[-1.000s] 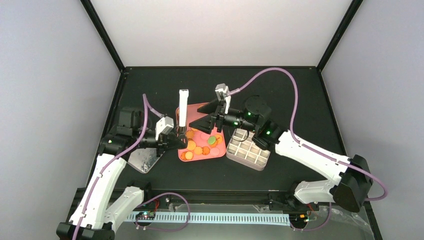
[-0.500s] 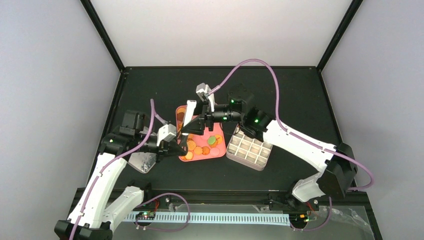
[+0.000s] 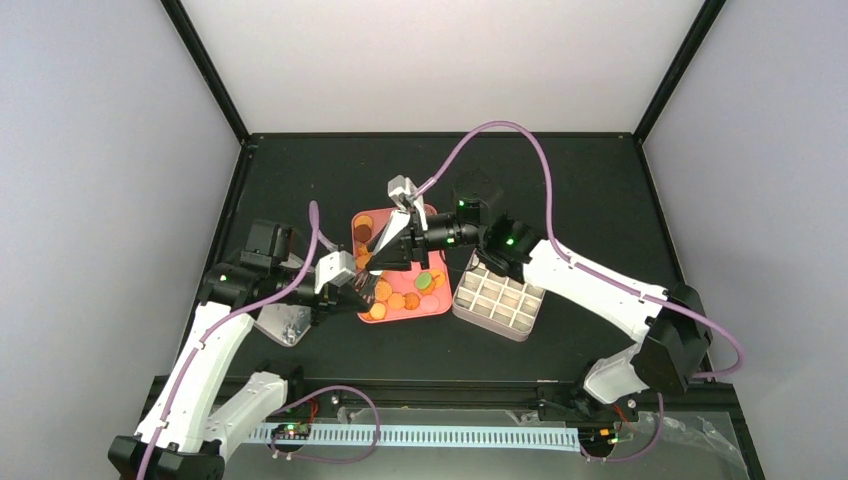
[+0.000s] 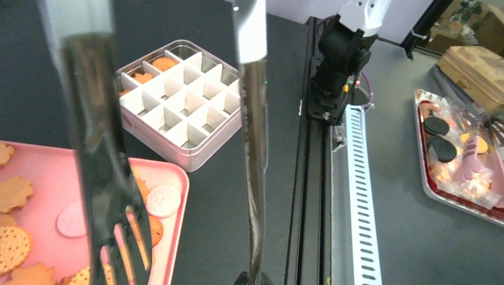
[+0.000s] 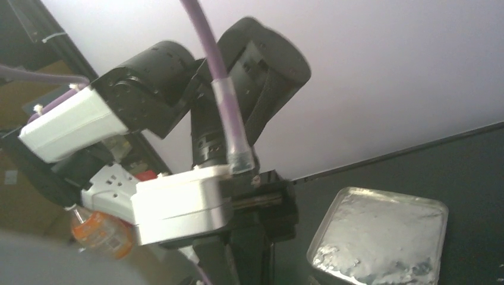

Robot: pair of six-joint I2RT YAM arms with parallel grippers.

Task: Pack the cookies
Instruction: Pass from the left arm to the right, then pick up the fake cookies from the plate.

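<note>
The cookies (image 3: pixel 398 297) are small round discs, mostly orange with one green, lying on a pink tray (image 3: pixel 432 309). In the left wrist view, biscuits (image 4: pixel 16 195) rest on the same tray (image 4: pixel 182 185). My left gripper (image 3: pixel 352 288) is shut on one arm of the long metal tongs (image 3: pixel 388 232), near the slotted end (image 4: pixel 116 237); that arm (image 4: pixel 253 148) runs down into its jaws (image 4: pixel 255 279). My right gripper (image 3: pixel 385 250) straddles the tongs' white handle end over the tray. Whether it touches them is hidden.
A pale tin with a white grid insert (image 3: pixel 497 300) stands right of the tray, with three biscuits in its far cells (image 4: pixel 161 62). Its silver lid (image 3: pixel 285 322) lies by the left arm, (image 5: pixel 380 237). Beyond the table edge are a slotted white duct (image 4: pixel 356 178) and another tray of sweets (image 4: pixel 457 148).
The right arm shifted a little left at the tongs' handle, and its jaws narrowed around it. The tongs tilted right while the left gripper kept hold of them.
</note>
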